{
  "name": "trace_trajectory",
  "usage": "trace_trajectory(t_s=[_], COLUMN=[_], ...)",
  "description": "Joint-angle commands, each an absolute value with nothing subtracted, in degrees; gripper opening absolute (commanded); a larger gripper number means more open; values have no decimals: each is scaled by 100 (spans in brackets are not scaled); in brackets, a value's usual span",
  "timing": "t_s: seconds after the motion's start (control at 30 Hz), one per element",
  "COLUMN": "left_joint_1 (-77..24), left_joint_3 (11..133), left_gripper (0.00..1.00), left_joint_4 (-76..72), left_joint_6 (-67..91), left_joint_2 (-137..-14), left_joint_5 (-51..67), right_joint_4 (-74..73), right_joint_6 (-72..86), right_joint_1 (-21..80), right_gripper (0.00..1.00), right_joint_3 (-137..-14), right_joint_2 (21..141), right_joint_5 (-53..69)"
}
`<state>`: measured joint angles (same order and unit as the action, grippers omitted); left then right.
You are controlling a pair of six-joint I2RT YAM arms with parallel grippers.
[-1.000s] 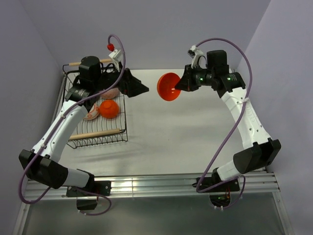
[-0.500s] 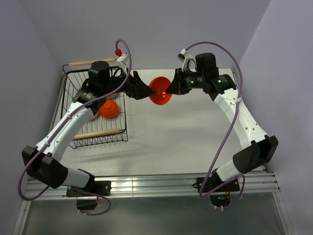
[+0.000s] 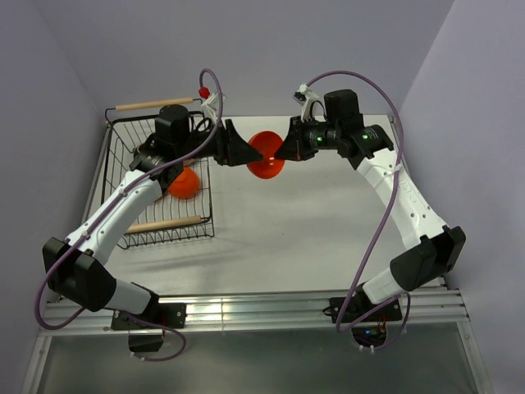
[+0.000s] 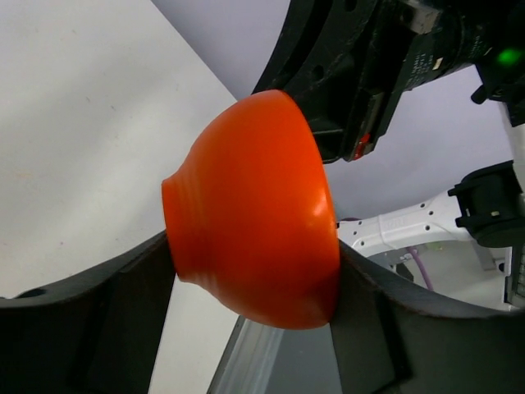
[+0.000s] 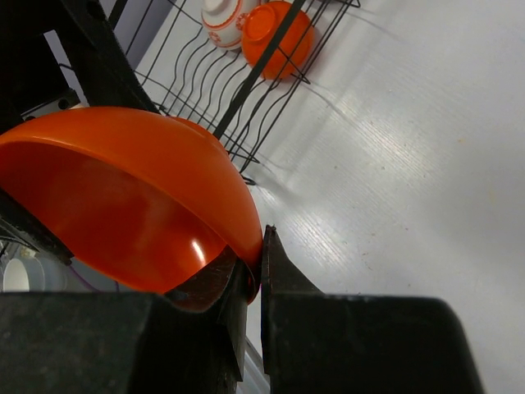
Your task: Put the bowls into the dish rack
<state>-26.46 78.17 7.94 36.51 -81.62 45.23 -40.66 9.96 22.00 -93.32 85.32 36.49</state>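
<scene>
A plain glossy orange bowl point(image 3: 265, 156) hangs on its side above the table, between both arms. My right gripper point(image 3: 283, 152) is shut on its rim, one finger inside and one outside point(image 5: 257, 246). My left gripper point(image 3: 244, 153) has come around the bowl's body point(image 4: 254, 222); its two fingers press against opposite sides point(image 4: 256, 254). The black wire dish rack point(image 3: 123, 148) stands at the left. In it lie a second orange bowl point(image 3: 184, 183) point(image 5: 279, 33) and a red-and-white bowl point(image 5: 225, 16), which my left arm hides in the top view.
The rack has a wooden rod handle at its far end point(image 3: 156, 103) and at its near end point(image 3: 160, 224). Purple walls close in the table at the back and both sides. Cables loop above both wrists.
The right arm carried the orange bowl leftward. The left arm swung right from over the rack to meet it, and its wide-open fingers closed onto the bowl's sides.
</scene>
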Motion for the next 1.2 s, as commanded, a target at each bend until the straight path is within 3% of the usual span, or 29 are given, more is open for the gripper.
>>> trace_trajectory(t_s=[0.0,0.13,0.23,0.27,0.33,0.43,0.5,0.9,1.17], left_joint_1=[-2663,-2672,-2663,-2663,-2663,-2663,-2663,-2593,-2163], left_joint_3=[7726,7673,7611,7620,7646,7638,7533,7383,7523], left_gripper=[69,51,30,16,0,0,0,0,0], left_joint_4=[317,141,88,131,237,404,431,729,1361], left_joint_6=[3893,4069,4122,4113,4070,4034,4034,3981,3718], left_joint_2=[-8042,-8068,-8060,-8060,-8060,-8051,-7972,-7849,-7831], left_joint_5=[4711,4799,4825,4799,4738,4623,4509,4131,4025], right_joint_4=[-3858,-3929,-3999,-4051,-4218,-4280,-4245,-4359,-4482], right_joint_6=[967,932,888,870,756,703,721,703,554], right_joint_1=[2241,2241,2250,2250,2250,2250,2250,2250,2233], right_gripper=[0,0,0,4,15,37,44,61,82], right_joint_3=[-9562,-9615,-9659,-9729,-9808,-9844,-9791,-9817,-9677], right_joint_2=[8569,8648,8710,8727,8815,8833,8833,8912,8710], right_joint_5=[3867,4052,4069,4078,4122,4140,4131,4219,4000])
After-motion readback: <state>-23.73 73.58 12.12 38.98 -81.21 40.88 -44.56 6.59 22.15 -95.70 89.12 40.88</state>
